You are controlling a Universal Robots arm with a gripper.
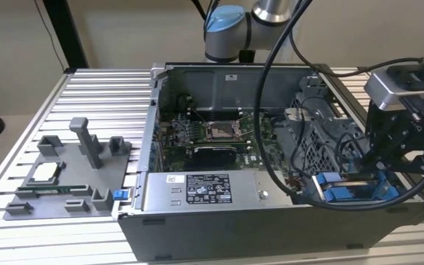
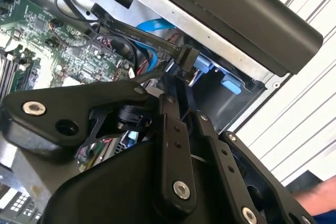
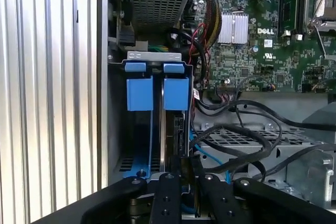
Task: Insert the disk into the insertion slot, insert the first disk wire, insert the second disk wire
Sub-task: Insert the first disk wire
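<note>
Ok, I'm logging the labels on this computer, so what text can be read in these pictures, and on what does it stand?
Sticker on the grey metal box: print too small to read.
Circuit board: white brand lettering, left unquoted; the other codes are too small.
Flat black cable: white lettering, blurred.

Robot arm [image 1: 231,27]: one is counted.
Computer case [image 1: 271,232]: one is counted on the bench [image 1: 86,88].
Grey box with a sticker [image 1: 205,190]: one is counted.
Grey fixture tray [image 1: 64,182]: one is counted.
Large blue tabs [image 3: 140,94]: two are counted, side by side.
Small blue clips [image 3: 135,67]: two are counted, one beside each tab.
Finned silver heatsink [image 3: 233,27]: one is counted.
Disk wire [image 2: 188,56]: one is counted, pinched in the hand [image 2: 181,72].
</note>
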